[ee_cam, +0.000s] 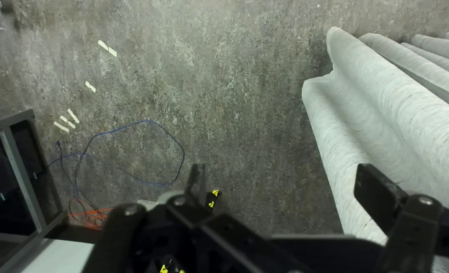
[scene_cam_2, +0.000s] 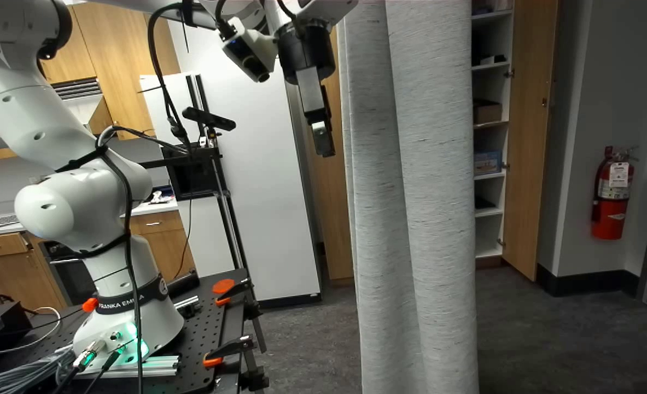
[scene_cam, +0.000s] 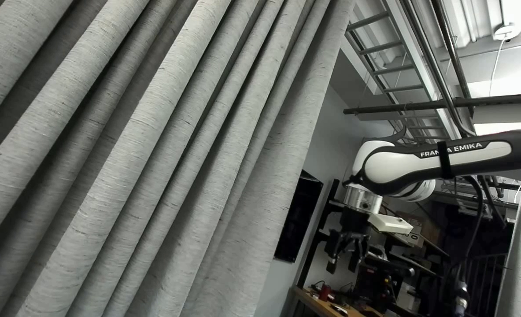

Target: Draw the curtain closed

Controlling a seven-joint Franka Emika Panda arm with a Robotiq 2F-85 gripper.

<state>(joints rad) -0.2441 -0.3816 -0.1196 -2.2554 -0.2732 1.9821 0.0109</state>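
Wrist view: the end effector [ee_cam: 285, 191], its two fingers [ee_cam: 378, 195] spread well apart, hangs above the grey floor [ee_cam: 228, 94], while the pleated curtain [ee_cam: 391, 94] lies at the right, partly hidden behind one finger.

Curtain [scene_cam: 190, 145]: cut off at twelve and six o'clock, both exterior views.
Gripper [ee_cam: 281, 180]: cut off at six, wrist view.
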